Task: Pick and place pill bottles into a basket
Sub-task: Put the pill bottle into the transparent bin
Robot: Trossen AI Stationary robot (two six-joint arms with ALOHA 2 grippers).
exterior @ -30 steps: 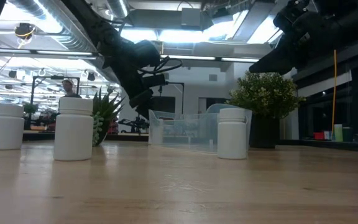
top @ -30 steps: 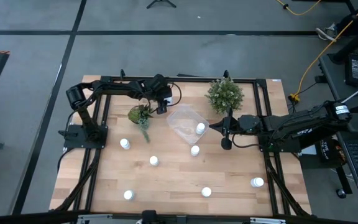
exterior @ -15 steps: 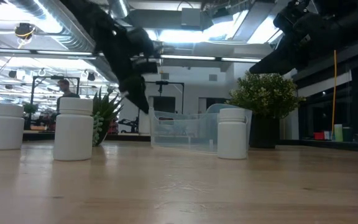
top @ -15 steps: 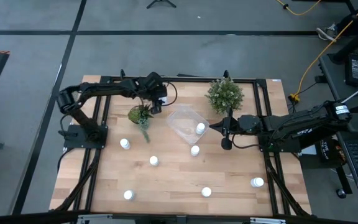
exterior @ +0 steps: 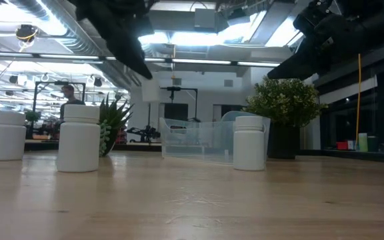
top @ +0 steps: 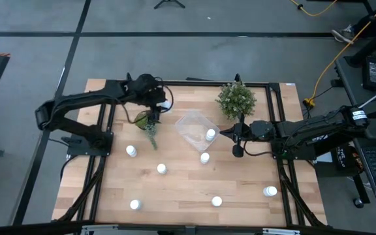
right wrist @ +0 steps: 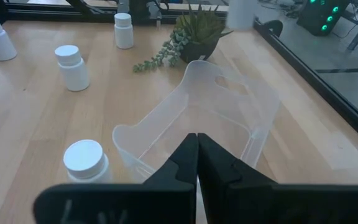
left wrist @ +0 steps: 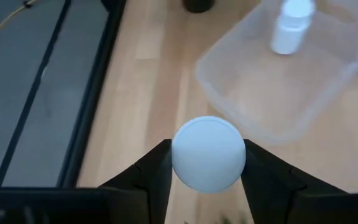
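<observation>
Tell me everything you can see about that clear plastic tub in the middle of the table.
The translucent clear plastic tub is squarish with rounded corners, thin walls and a cut-out handle hole in one side. It sits flat and upright on the wooden table, between the two potted plants. One small white pill bottle stands inside it; another stands just outside. No end effector touches it.

Both arms are dark, slender and jointed, with black cables along them. The left hand has two black wedge-shaped fingers.

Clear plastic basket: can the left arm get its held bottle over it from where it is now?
Probably yes. The left gripper, shut on a white pill bottle, sits above the table beside the translucent clear plastic basket, with nothing between them.
</observation>
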